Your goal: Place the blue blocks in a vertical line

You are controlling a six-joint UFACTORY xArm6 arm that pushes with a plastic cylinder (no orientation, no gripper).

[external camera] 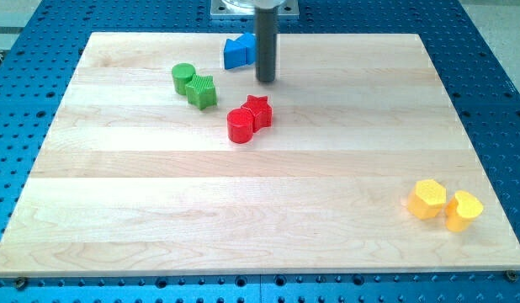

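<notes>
Blue blocks (237, 52) sit close together near the view's top, just left of my rod; their shapes are partly hidden and I cannot tell how many there are. My tip (266, 80) rests on the board just right of and slightly below the blue blocks, close to them. Whether it touches them I cannot tell.
A green cylinder (183, 77) and a green star (203, 91) touch at the upper left. A red cylinder (241, 125) and a red star (258, 111) touch below my tip. A yellow hexagon (428, 199) and a yellow heart (463, 209) sit at the lower right.
</notes>
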